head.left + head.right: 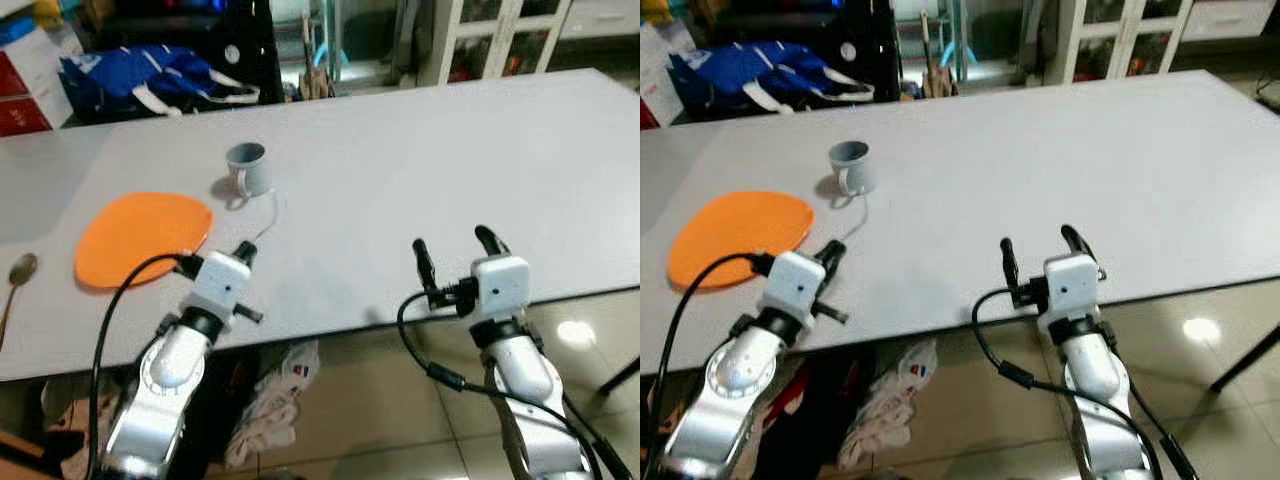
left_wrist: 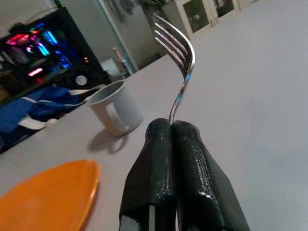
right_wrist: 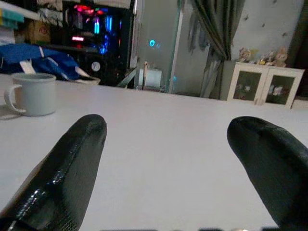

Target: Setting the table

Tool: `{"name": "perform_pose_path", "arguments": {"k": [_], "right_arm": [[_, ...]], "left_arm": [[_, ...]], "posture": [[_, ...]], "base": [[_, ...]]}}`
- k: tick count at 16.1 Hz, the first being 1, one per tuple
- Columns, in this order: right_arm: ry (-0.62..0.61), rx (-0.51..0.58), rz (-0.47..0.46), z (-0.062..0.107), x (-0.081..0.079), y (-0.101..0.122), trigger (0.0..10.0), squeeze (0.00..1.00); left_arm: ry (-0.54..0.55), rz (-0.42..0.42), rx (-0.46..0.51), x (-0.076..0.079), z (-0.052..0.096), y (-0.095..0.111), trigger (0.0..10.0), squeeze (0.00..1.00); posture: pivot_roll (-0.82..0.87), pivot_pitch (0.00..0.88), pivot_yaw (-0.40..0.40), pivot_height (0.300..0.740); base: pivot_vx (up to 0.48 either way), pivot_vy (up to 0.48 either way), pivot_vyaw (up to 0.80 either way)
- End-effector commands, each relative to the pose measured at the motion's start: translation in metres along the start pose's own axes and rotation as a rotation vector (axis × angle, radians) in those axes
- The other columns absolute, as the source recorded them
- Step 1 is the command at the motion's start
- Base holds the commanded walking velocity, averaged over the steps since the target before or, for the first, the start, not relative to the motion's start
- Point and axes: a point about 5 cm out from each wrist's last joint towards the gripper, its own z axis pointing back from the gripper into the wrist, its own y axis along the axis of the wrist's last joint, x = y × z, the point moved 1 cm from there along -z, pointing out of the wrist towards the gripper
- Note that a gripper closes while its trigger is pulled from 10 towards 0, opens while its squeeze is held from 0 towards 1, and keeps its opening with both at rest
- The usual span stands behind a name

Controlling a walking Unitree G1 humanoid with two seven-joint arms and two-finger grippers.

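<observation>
An orange plate (image 1: 140, 238) lies on the white table (image 1: 420, 160) at the front left. A pale blue-grey mug (image 1: 247, 168) stands just behind it. A spoon (image 1: 20, 270) lies left of the plate. My left gripper (image 1: 245, 250) is beside the plate's right edge, shut on a metal fork (image 2: 180, 53) whose tines point up toward the mug (image 2: 115, 108). My right gripper (image 1: 452, 242) hovers open over the table's front edge, to the right, with nothing between its fingers (image 3: 77, 159).
The table's front edge (image 1: 560, 292) runs just under both wrists. A blue bag (image 1: 150, 78) and dark shelving stand behind the table, with a white cabinet (image 1: 500, 35) at the back right. Plastic bags (image 1: 270, 400) lie on the floor under the table.
</observation>
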Motion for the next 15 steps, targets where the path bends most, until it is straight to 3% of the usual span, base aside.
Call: {"name": "perform_pose_path", "arguments": {"k": [1,6,11,15], "right_arm": [[-0.002,0.017,0.0,-0.002,-0.001,0.003,10.0,0.0],[0.002,0.014,0.003,0.001,-0.004,0.002,10.0,0.0],[0.017,0.007,0.009,0.002,-0.006,0.002,10.0,0.0],[0.023,0.002,0.012,0.005,-0.008,0.002,10.0,0.0]], "left_arm": [[0.015,-0.044,-0.009,-0.005,-0.003,-0.003,0.0,0.0],[0.077,-0.066,-0.129,-0.021,-0.02,-0.019,0.0,0.0],[0.084,-0.209,-0.304,-0.032,-0.039,-0.03,0.0,0.0],[0.117,-0.224,-0.359,-0.048,-0.053,-0.027,0.0,0.0]], "posture": [[-0.15,0.0,0.09,0.722],[-0.15,0.0,0.087,0.722],[-0.15,0.0,0.084,0.722],[-0.16,0.0,0.089,0.722]], "base": [[0.0,0.0,0.0],[0.0,0.0,0.0],[0.0,0.0,0.0],[0.0,0.0,0.0]]}}
